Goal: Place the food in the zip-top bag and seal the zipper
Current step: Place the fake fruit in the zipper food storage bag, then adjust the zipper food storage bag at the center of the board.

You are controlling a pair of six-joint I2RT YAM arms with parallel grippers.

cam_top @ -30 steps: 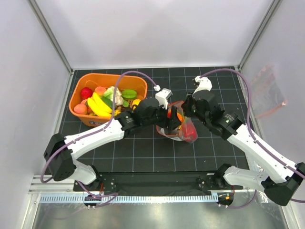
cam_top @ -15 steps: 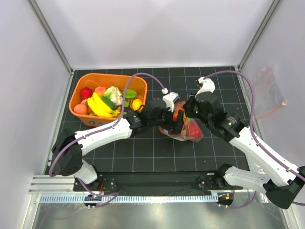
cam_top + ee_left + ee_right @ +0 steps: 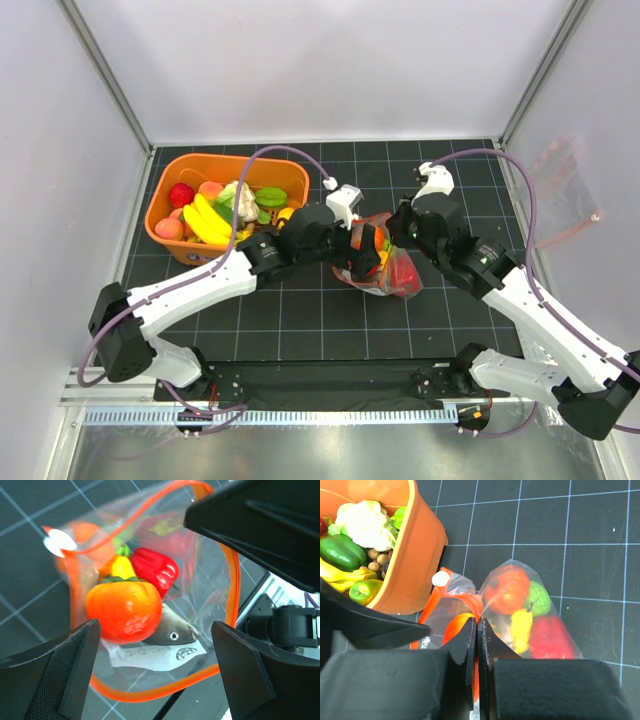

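The zip-top bag (image 3: 402, 280) lies at mid-table with its mouth held open. In the left wrist view its zipper (image 3: 233, 580) forms an orange loop with the white tab (image 3: 59, 543) at the far left. Food lies inside the bag: an orange tomato-like piece (image 3: 125, 609), a red pepper (image 3: 156, 569), a yellow piece (image 3: 122, 567) and a grey fish (image 3: 175, 630). My left gripper (image 3: 362, 258) hangs open and empty right over the mouth (image 3: 155, 677). My right gripper (image 3: 393, 240) is shut on the zipper strip (image 3: 466, 600) at the rim, its own jaws (image 3: 478, 625) pressed together.
The orange tub (image 3: 170, 232) stands at the left with more toy food: bananas (image 3: 205, 222), a cauliflower (image 3: 366, 524), a green pepper (image 3: 341, 553). Its wall (image 3: 417, 565) is close to the bag's mouth. A second clear bag (image 3: 562, 192) lies against the right wall.
My left gripper swung a little right over the bag, then back left. My right gripper kept its grip on the bag's rim; the bag shifted slightly.
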